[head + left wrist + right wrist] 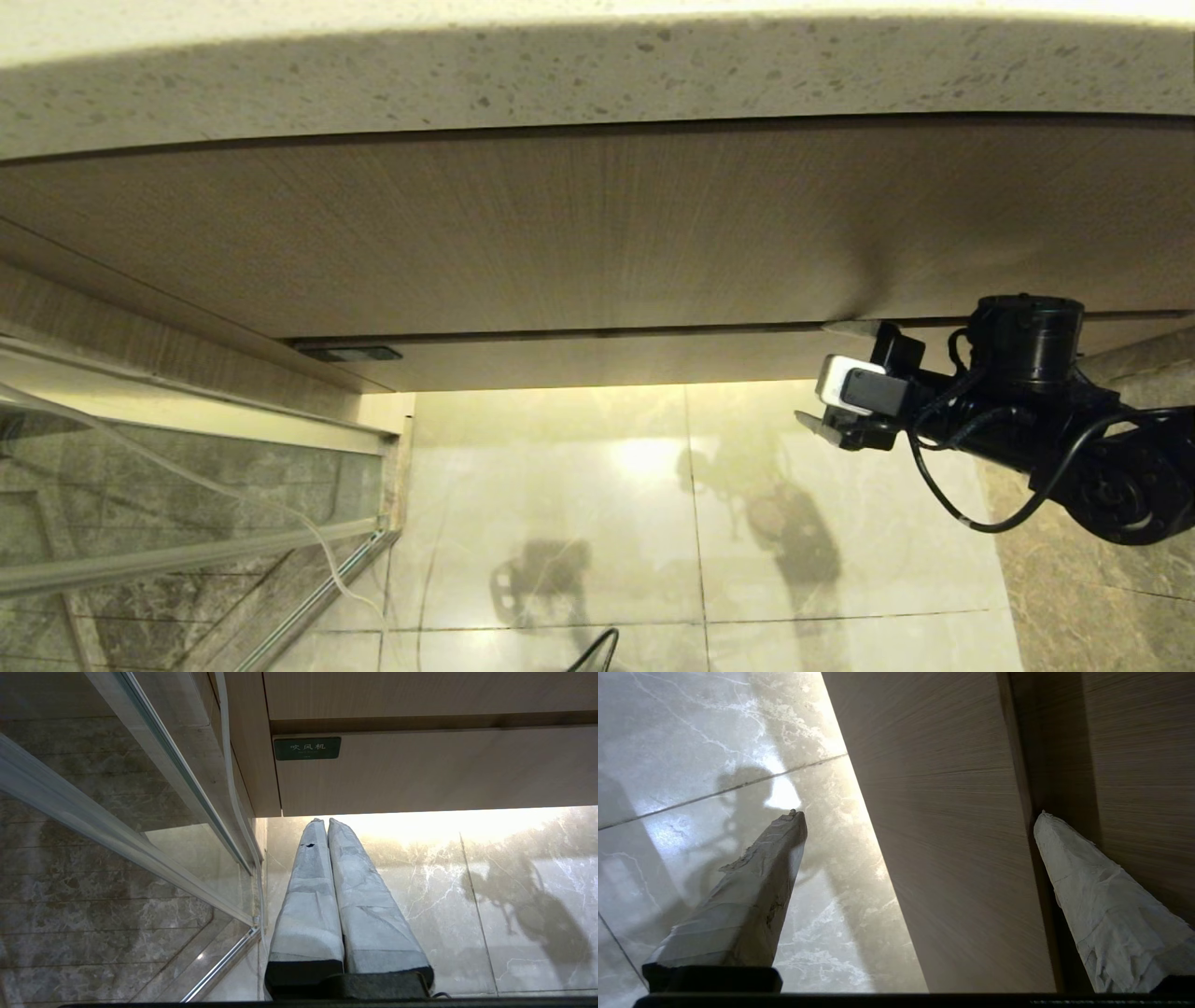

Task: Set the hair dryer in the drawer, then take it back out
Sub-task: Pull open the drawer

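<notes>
Our right claw (pixel 831 385) spread wide, straddling the closed drawer (pixel 607 359) front's low edge, likely to pull it out; left claw (pixel 327 826) clenched, parked; no hair dryer visible

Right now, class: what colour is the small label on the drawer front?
Dark green label, pale characters; left wrist view.
</notes>
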You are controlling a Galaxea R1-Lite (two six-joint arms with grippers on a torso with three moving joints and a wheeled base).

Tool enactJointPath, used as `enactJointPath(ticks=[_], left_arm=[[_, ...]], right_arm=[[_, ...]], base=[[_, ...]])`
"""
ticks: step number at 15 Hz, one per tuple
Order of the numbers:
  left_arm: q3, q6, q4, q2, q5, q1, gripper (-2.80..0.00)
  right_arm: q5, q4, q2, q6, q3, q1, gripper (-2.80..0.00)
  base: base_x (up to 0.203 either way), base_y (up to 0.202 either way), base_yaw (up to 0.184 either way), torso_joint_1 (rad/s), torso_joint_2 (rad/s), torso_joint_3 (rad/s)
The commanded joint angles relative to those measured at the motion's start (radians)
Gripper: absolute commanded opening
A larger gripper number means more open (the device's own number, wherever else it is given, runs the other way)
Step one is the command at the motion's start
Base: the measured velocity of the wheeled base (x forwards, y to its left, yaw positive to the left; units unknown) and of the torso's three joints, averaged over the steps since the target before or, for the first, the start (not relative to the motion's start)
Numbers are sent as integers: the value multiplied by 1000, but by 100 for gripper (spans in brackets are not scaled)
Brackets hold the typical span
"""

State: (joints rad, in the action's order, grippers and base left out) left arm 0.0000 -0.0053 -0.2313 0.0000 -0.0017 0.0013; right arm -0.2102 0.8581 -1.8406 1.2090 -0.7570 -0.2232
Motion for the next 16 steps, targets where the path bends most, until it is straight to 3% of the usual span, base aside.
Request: enactJointPath(ticks=[1,16], left_arm=[[40,-1,-2,0,0,0,-280],[40,-1,-2,0,0,0,-280]], right_arm=[[-3,9,-10,6,1,1,0],[-4,89,-19,18,14,1,0]], base=[[0,0,0,0,0,0],[0,0,0,0,0,0]])
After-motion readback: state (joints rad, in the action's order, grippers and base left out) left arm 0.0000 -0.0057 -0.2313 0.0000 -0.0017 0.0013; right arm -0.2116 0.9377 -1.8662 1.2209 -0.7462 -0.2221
